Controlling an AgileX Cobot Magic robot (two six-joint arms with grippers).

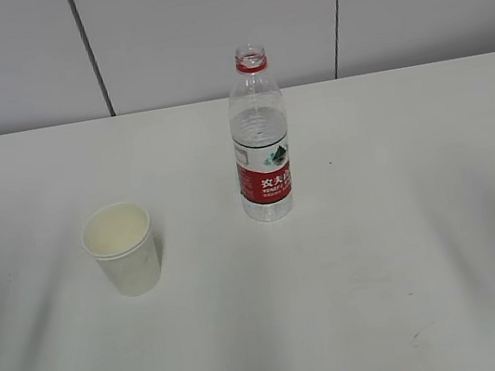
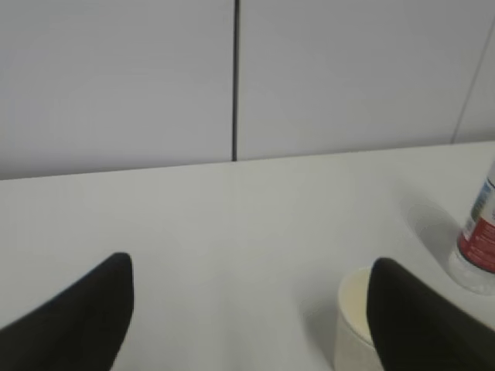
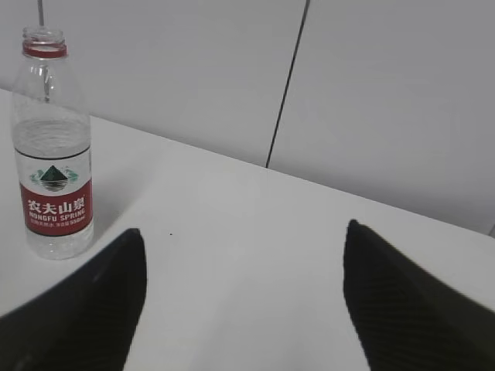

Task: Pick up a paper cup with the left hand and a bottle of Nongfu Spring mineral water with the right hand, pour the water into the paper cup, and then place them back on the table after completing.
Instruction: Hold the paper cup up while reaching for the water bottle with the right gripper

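Both end effectors, left (image 2: 247, 325) and right (image 3: 244, 301), are hanging apart and empty; paper cup (image 1: 123, 248) and uncapped bottle (image 1: 260, 141) are standing apart on desk (image 1: 408, 245), leaving grasp room.

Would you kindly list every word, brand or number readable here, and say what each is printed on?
"农夫山泉": white characters on the red label of the bottle.
"NONGFU SPRING": small line beneath them, same label.
Finer print after that line: too small to read.
Paper cup: no text visible.

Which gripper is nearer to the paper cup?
Left. The left gripper has the paper cup beside its right finger. The right gripper sees only the bottle.
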